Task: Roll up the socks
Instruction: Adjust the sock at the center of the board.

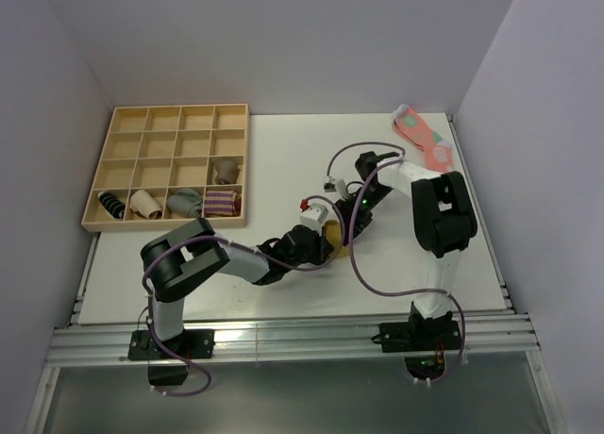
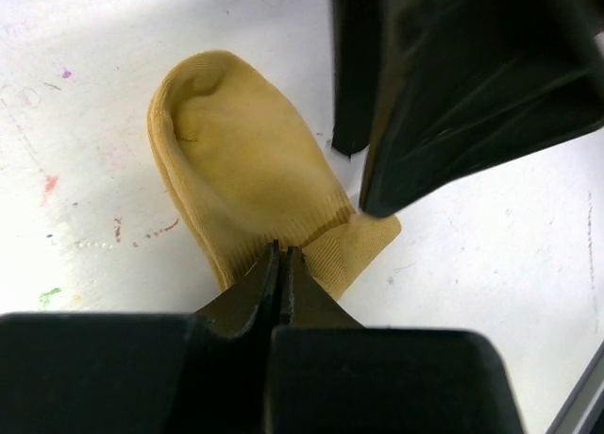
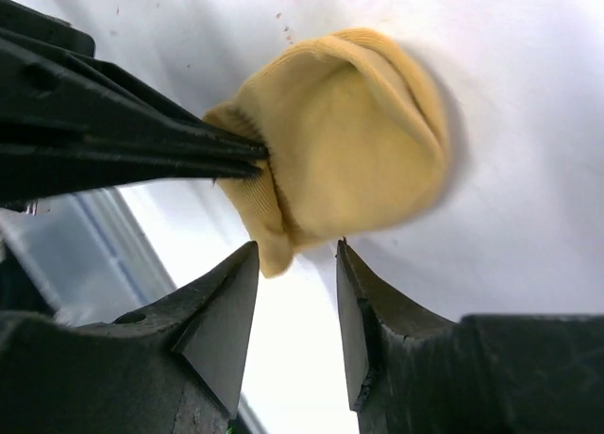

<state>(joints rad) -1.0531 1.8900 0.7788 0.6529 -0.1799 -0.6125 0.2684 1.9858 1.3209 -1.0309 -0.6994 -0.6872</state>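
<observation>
The mustard-yellow socks (image 1: 338, 242) lie folded short on the white table's middle. In the left wrist view the socks (image 2: 236, 160) form a rounded lump with the ribbed cuff toward my jaws. My left gripper (image 2: 281, 252) is shut, its tips pinching the cuff edge; it lies low in the top view (image 1: 324, 240). My right gripper (image 3: 295, 249) is open and empty, its tips just short of the socks (image 3: 349, 132) on the opposite side. The left gripper's fingers (image 3: 142, 151) show there, nipping the cuff. The right gripper's fingers (image 2: 453, 85) fill the left wrist view's upper right.
A wooden compartment tray (image 1: 102, 175) stands at the back left, with rolled grey socks (image 1: 184, 203), striped socks (image 1: 222, 204) and others in its near row. Pink spotted socks (image 1: 425, 137) lie at the back right corner. Walls close in on both sides.
</observation>
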